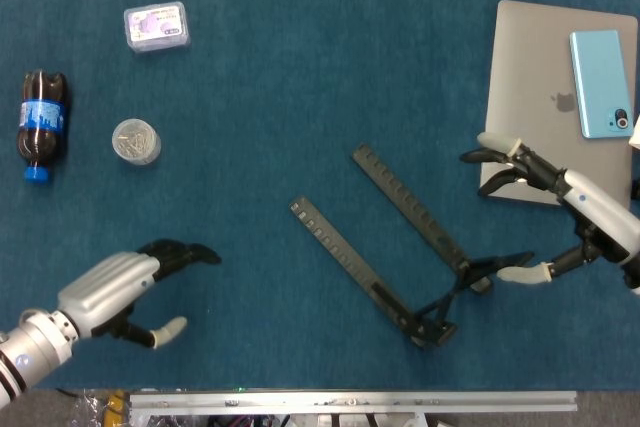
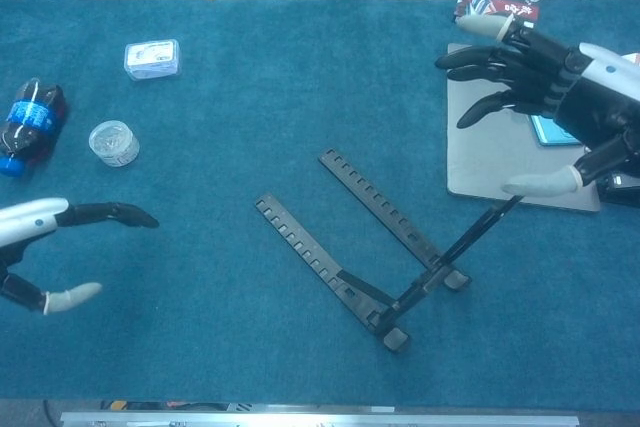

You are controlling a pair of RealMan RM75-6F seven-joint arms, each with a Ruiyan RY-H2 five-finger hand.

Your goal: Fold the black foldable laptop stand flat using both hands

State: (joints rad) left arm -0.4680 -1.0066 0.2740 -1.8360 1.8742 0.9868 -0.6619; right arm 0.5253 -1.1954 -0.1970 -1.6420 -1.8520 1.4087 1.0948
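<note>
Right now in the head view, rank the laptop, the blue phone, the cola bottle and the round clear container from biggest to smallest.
1. laptop
2. blue phone
3. cola bottle
4. round clear container

The phone and the bottle look close in size, so their order is unsure.

The stand (image 1: 400,242) lies mid-table, laptop (image 1: 558,97) at two o'clock bearing a phone (image 1: 601,82), bottle (image 1: 40,123) at nine.

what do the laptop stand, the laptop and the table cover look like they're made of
Laptop stand: matte black, thin rigid notched bars, probably metal or hard plastic; the look leaves it open.
Laptop: smooth silver-grey lid with a logo, likely aluminium.
Table cover: blue, fuzzy, short-pile texture, apparently carpet or felt-like fabric.
</note>
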